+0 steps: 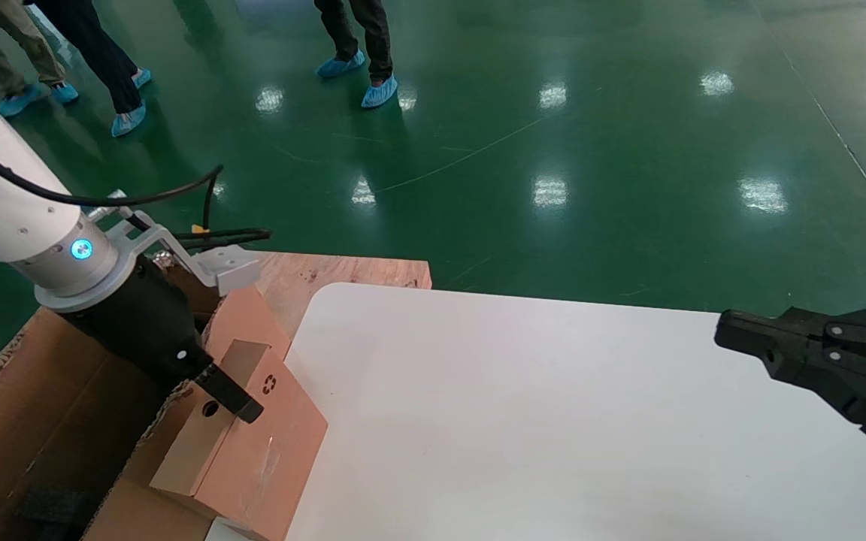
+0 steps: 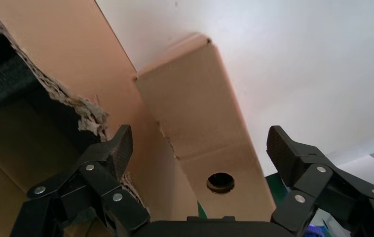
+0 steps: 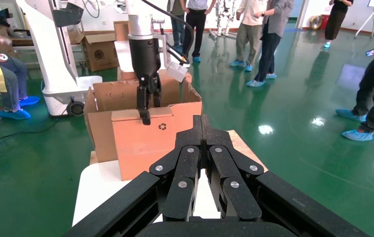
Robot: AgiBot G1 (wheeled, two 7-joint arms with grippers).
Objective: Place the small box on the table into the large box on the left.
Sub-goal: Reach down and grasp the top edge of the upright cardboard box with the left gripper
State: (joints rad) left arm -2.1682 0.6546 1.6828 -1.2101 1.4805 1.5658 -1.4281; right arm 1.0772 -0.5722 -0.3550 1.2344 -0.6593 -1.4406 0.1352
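The small box is a slim pinkish-brown box that stands tilted at the white table's left edge, leaning against the large box. Its paler narrow side with the round hole faces up. My left gripper is open just above that side. In the left wrist view the left gripper has its fingers wide apart on either side of the box, not touching it. One finger is by the carton's torn flap. My right gripper is shut and empty over the table's right side.
A bare wooden board lies behind the table's far left corner. Black foam shows inside the carton. Several people stand on the green floor beyond. The right wrist view shows the small box, the carton and a white machine.
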